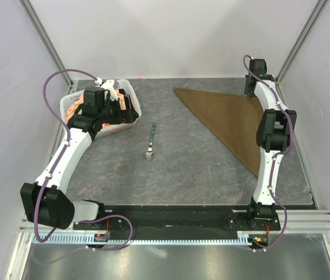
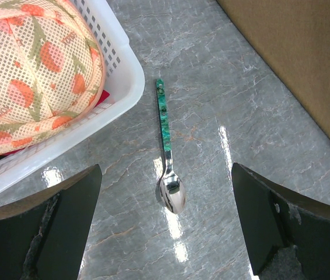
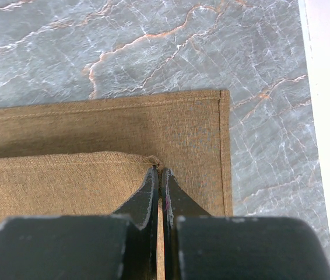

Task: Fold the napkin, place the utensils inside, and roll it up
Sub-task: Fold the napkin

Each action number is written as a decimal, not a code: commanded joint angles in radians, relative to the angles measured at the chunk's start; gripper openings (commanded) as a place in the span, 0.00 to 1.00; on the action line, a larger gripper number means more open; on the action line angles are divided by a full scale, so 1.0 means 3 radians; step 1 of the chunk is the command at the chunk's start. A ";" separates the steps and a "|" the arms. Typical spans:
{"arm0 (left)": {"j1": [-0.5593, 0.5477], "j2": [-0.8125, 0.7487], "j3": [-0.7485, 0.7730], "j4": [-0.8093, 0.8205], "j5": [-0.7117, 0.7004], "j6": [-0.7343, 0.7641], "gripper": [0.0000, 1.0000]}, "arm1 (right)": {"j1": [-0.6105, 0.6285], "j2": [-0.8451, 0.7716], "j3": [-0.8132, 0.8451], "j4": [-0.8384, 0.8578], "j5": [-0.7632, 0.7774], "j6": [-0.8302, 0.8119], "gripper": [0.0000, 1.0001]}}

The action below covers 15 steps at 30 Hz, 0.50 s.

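The brown napkin (image 1: 229,119) lies on the right of the table as a triangle, one layer over another. My right gripper (image 1: 250,88) is at its far right corner, shut on the corner of the upper layer (image 3: 160,170); the lower layer (image 3: 194,116) reaches a little past it. A utensil, a spoon with a teal-green handle (image 1: 151,142), lies mid-table with its silvery bowl nearest me. My left gripper (image 1: 124,109) hovers open by the basket. In the left wrist view the spoon (image 2: 168,146) lies on the table between the wide-apart fingers (image 2: 77,204).
A white plastic basket (image 1: 131,93) stands at the far left with an orange-patterned mesh cover (image 2: 31,64) in it, just left of the spoon. The table's right edge (image 3: 328,116) runs close to the napkin corner. White walls close in on both sides.
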 commanded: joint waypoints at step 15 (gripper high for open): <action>0.0019 0.0017 0.0009 0.0133 0.0074 -0.0043 1.00 | -0.0123 0.0138 0.0329 0.0055 0.0089 0.0053 0.00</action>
